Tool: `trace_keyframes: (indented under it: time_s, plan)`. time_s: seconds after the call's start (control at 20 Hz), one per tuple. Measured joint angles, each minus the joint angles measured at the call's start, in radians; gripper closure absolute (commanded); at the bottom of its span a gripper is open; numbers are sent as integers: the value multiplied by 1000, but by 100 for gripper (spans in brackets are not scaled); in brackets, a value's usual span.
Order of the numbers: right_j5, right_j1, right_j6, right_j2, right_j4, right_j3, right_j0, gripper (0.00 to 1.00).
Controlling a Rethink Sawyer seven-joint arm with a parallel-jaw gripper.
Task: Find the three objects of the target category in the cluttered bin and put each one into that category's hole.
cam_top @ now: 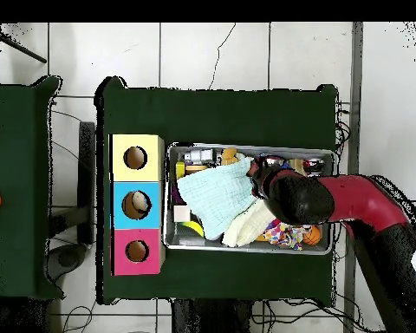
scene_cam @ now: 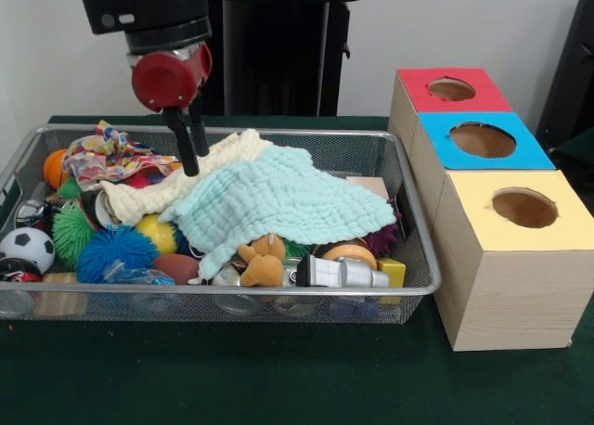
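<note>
Gripper (scene_cam: 188, 139) hangs over the bin's (scene_cam: 419, 223) far-left part in front view; two black fingers (scene_cam: 198, 135) side by side, spread wide open though they look close together from this angle, nothing pinched that I can see; tips down at the cream cloth (scene_cam: 158, 195), touching or just above, can't tell which. Red wrist (scene_cam: 167, 78) sits above the fingers; in overhead view the red and black arm (cam_top: 350, 198) reaches in from the right and hides the gripper.

Wire-mesh bin sits on the green table (scene_cam: 278, 369), left of the boxes in front view; packed w/ clutter. Pale mint cloth (scene_cam: 278, 200) drapes the middle, overlapping the cream cloth behind it; multicolour patterned cloth (scene_cam: 107, 154) at far left, orange ball (scene_cam: 54, 167) beside it. Near the front-left: soccer ball (scene_cam: 26, 247), green spiky ball (scene_cam: 71, 232), blue spiky ball (scene_cam: 113, 251), yellow ball (scene_cam: 158, 232). Front centre: tan plush toy (scene_cam: 262, 260) poking out under the mint cloth; silver flashlight-like item (scene_cam: 339, 273) just right of it; small yellow block (scene_cam: 393, 271) at front-right corner; purple fuzzy item (scene_cam: 384, 238) behind that.

Three wooden boxes in a row just right of the bin, touching one another, each w/ a round hole on top: red-topped box (scene_cam: 452, 91) farthest, blue-topped box (scene_cam: 483, 139) in the middle, yellow-topped box (scene_cam: 524, 212) nearest. Overhead, the blue one's hole shows something pale inside; can't tell what.
</note>
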Motion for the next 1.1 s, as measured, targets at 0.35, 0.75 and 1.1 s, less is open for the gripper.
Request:
trace_keyframes:
  time_s: [0.35, 0.75, 1.1]
  plan:
    - [1, 75, 0, -9, -31, -64, -7, 0]
    - [23, 116, 0, -9, -34, -135, -19, 0]
    - [23, 119, 0, -9, -36, -162, -19, 0]
